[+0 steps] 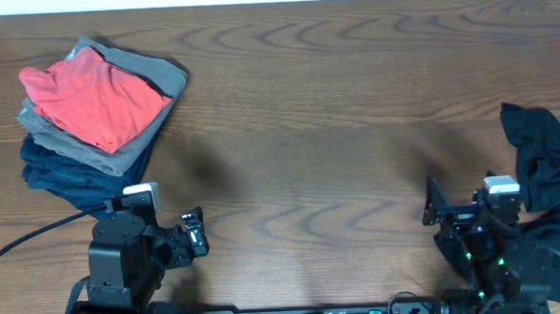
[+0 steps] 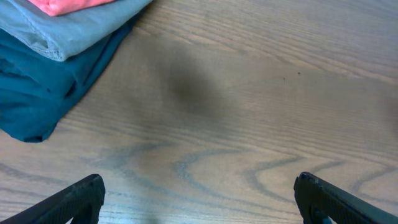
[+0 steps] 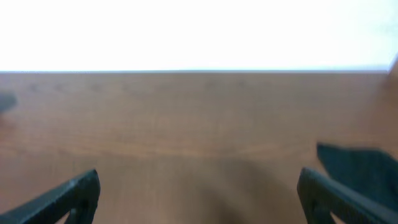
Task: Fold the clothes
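Both jaws stand released, holding nothing. The black garment lies crumpled at the desk's right edge; a careless pinch could grab several layers or drag it off.

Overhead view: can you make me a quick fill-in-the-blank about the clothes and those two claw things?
The top garment of the folded pile is ____ in colour.
The left gripper and right gripper both have jaws standing ____.
The crumpled black garment lies nearest the ____ gripper.
Missing words: red; open; right.
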